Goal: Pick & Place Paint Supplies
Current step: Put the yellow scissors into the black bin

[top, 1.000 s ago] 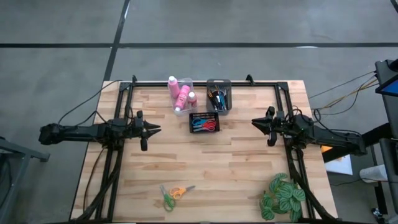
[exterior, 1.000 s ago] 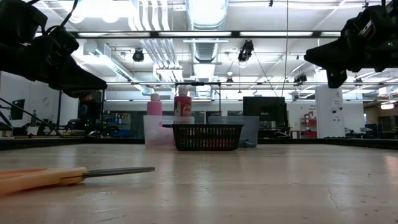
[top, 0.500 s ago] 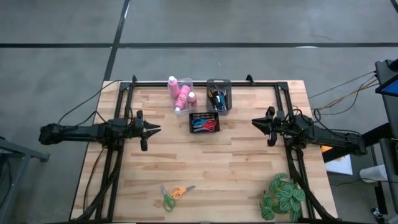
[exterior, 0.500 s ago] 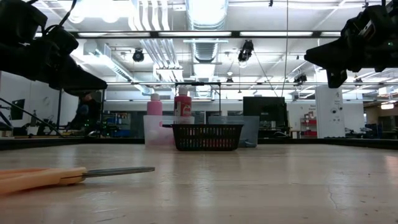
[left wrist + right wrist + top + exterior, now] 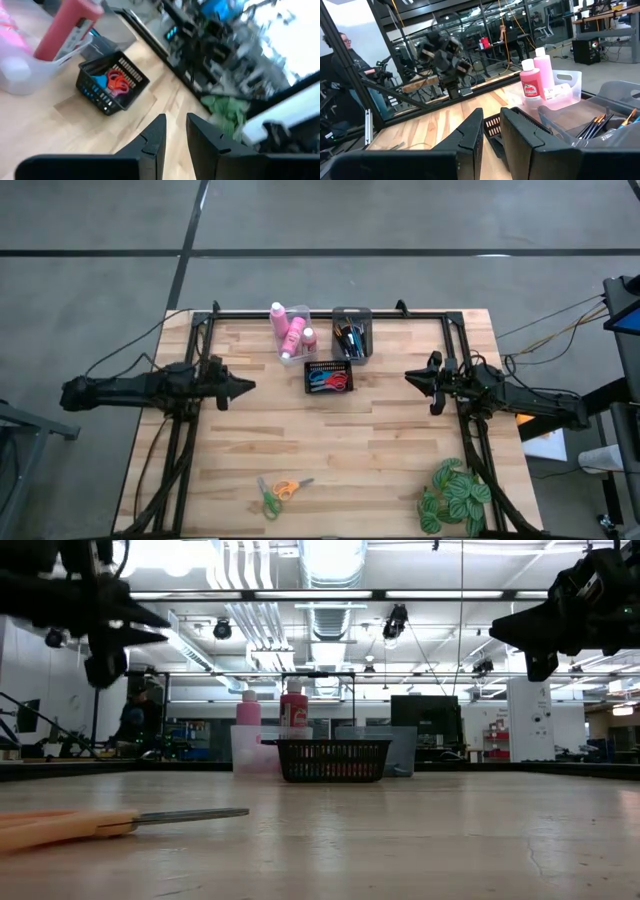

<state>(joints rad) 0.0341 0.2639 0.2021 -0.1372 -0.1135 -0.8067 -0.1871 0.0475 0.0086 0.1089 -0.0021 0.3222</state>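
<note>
Orange and green scissors [image 5: 281, 491] lie flat on the near part of the table, with the blades showing in the low view [image 5: 190, 814]. Pink bottles [image 5: 290, 330] stand in a clear bin by the far edge. Brushes [image 5: 350, 338] stand in a dark bin beside it. More scissors, red and blue, lie in a black basket [image 5: 329, 377]. My left gripper [image 5: 248, 387] hovers slightly open over the table's left half, well above the wood [image 5: 160, 625], pointing at the basket. My right gripper [image 5: 408, 377] hovers slightly open over the right half, facing it.
A green leafy plant [image 5: 455, 498] sits at the near right corner. A black frame rail [image 5: 330, 313] runs along the far edge behind the bins. Bare wood [image 5: 330, 440] lies between the basket and the scissors. A person [image 5: 350, 55] sits beyond the table.
My left gripper has rolled about its own axis by roughly a quarter turn and drawn back slightly toward the table's left edge, rising a little. My right arm and the supplies have kept still.
</note>
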